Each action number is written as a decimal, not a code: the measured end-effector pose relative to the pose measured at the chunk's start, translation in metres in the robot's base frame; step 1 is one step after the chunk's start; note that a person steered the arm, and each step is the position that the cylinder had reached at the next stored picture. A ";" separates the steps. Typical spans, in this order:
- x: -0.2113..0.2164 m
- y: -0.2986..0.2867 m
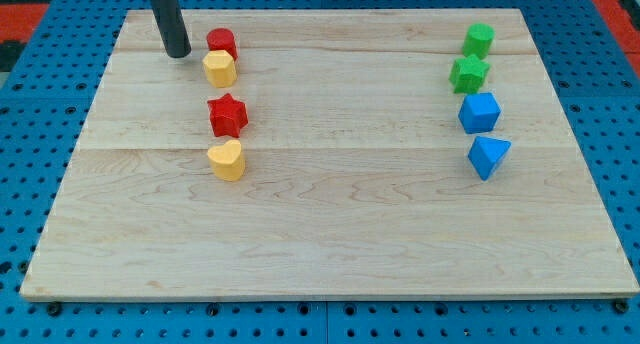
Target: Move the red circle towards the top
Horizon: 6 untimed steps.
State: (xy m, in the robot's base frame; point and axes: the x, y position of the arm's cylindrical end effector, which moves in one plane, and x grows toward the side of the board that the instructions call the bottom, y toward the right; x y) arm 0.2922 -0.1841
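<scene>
The red circle [221,42] sits near the top left of the wooden board [330,234]. A yellow hexagon [220,69] touches it just below. My tip [179,53] rests on the board just left of the red circle and the yellow hexagon, a small gap away. A red star [228,114] lies lower in the same column, with a yellow heart [227,160] below it.
At the view's right stand a green block [479,38], a green star [468,74], a blue block [479,112] and a blue triangle [488,156] in a column. The board's top edge runs just above the red circle. Blue pegboard surrounds the board.
</scene>
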 end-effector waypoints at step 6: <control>0.032 0.006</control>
